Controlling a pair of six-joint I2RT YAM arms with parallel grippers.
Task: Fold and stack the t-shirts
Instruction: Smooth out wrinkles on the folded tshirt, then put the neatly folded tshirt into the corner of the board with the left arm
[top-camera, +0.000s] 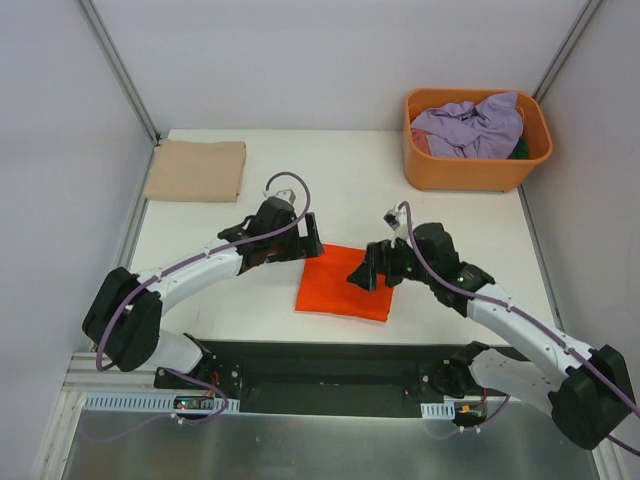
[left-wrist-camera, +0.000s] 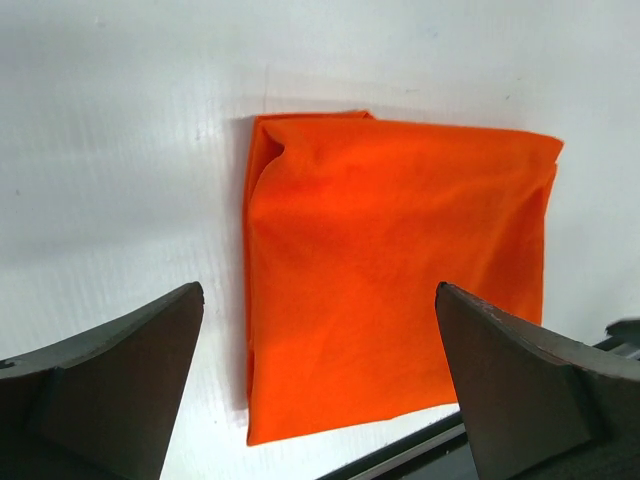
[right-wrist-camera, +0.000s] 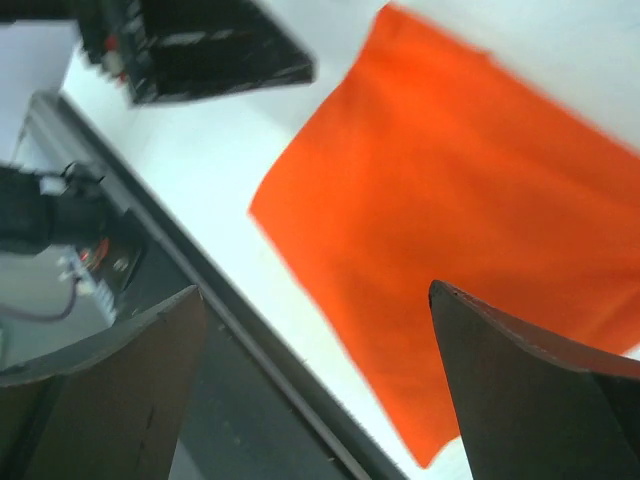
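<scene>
A bright orange t-shirt (top-camera: 345, 283) lies folded into a flat rectangle at the near middle of the table. It also shows in the left wrist view (left-wrist-camera: 395, 270) and the right wrist view (right-wrist-camera: 470, 240). My left gripper (top-camera: 310, 243) is open and empty above its far left corner. My right gripper (top-camera: 368, 270) is open and empty above its right side. A folded tan beige t-shirt (top-camera: 196, 169) lies at the far left. A lavender t-shirt (top-camera: 470, 128) and a bit of dark green cloth (top-camera: 519, 150) lie crumpled in the basket.
A rigid orange plastic basket (top-camera: 470, 170) stands at the far right corner. The dark mounting rail (top-camera: 330, 365) runs along the table's near edge and shows in the right wrist view (right-wrist-camera: 250, 400). Grey walls enclose the table on three sides.
</scene>
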